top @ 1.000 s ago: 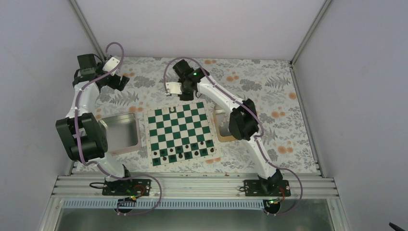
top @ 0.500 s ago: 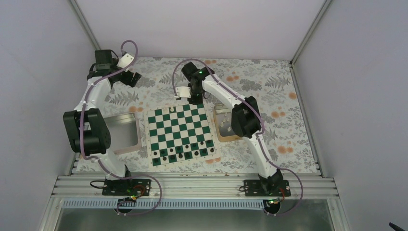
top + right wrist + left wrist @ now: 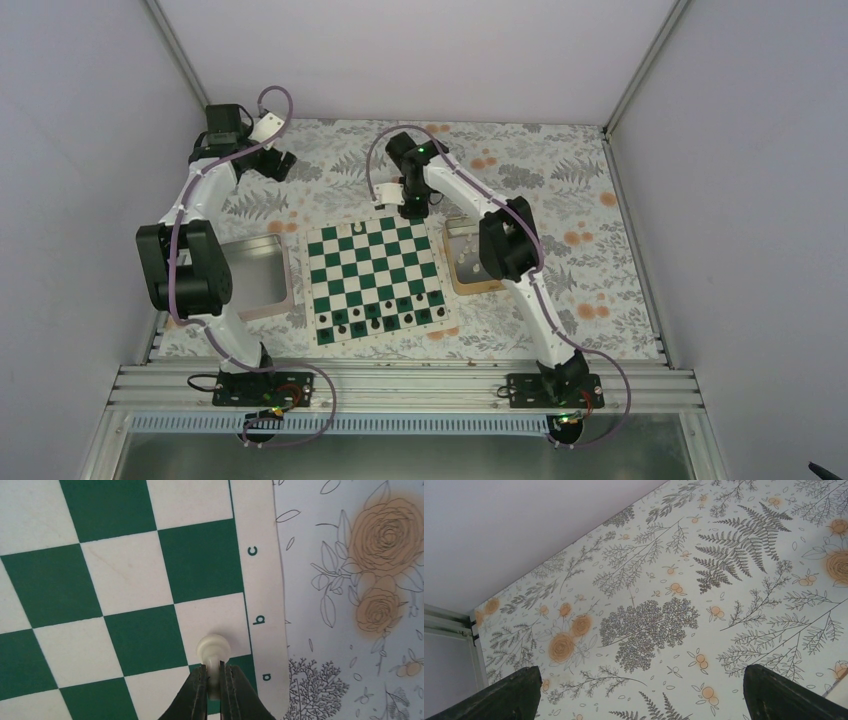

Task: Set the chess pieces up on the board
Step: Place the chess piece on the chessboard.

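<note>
The green and white board (image 3: 365, 262) lies at the table's middle. My right gripper (image 3: 410, 208) hovers over its far right corner. In the right wrist view it (image 3: 215, 671) is shut on a small white chess piece (image 3: 214, 649), held over the squares by the edge letters a and b of the board (image 3: 125, 570). More white pieces (image 3: 463, 258) lie in the tan tin. A small white shape (image 3: 357, 228) sits on the far row. My left gripper (image 3: 276, 165) is far left over the tablecloth; the left wrist view shows it (image 3: 641, 672) open and empty.
Dark pieces (image 3: 380, 318) fill the board's near two rows. A tan tin (image 3: 452, 280) sits against the board's right side, partly under my right arm. A grey tray (image 3: 280, 270) lies left of the board. Floral cloth (image 3: 649, 625) covers the table.
My right gripper has moved right along the board's far edge, to the far right corner, with the white piece. My left arm has swung further back and slightly right.
</note>
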